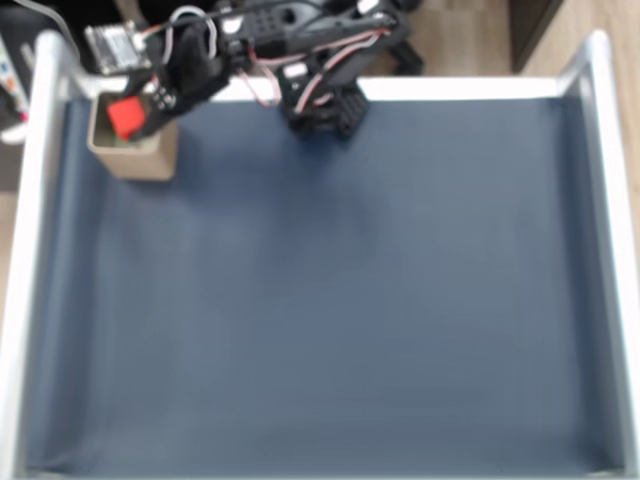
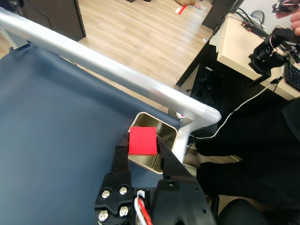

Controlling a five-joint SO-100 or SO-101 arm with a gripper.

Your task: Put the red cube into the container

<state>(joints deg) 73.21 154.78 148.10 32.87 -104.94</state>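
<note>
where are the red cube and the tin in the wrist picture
red cube [image 2: 143,140], wrist view, middle of its top face
tin [image 2: 165,133], wrist view, shiny inner wall right of the cube

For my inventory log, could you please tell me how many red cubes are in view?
1: the red cube is held in the gripper just above the container, at the mat's corner.

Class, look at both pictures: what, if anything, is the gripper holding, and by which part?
The gripper holds the red cube, its two fingers pressing opposite side faces, above the open container.
</note>
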